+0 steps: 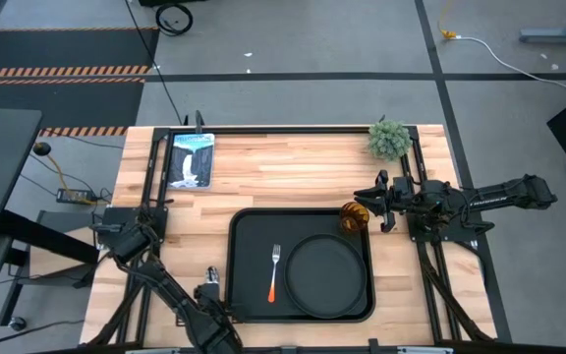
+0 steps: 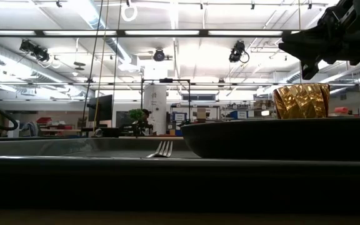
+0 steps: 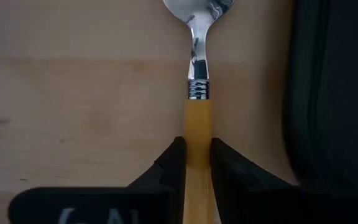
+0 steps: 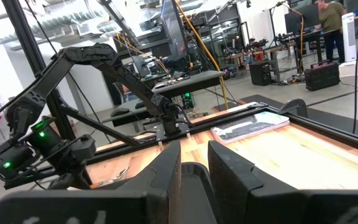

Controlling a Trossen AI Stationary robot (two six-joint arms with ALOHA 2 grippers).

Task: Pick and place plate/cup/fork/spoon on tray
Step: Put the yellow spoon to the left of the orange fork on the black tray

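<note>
— Orange-handled spoon with a shiny silver oval bowl (image 3: 197, 112) lies on the wood closest of all, the left gripper (image 3: 197, 163) pinching its handle, beside the large black rectangular tray (image 1: 249, 295) at its 8 o'clock corner.

— So the spoon is the step in hand?

— I'd judge so; the round dark plate (image 1: 324, 275) and orange-handled fork (image 1: 274, 270) already sit in the tray. Next comes a lift over the rim.

— And the other arm?

— The right gripper (image 1: 374, 205) hangs by the amber textured cup (image 1: 354, 217) at 1 o'clock, fingers narrowly parted, holding nothing. Light wooden table (image 1: 283, 167); workshop behind.
</note>
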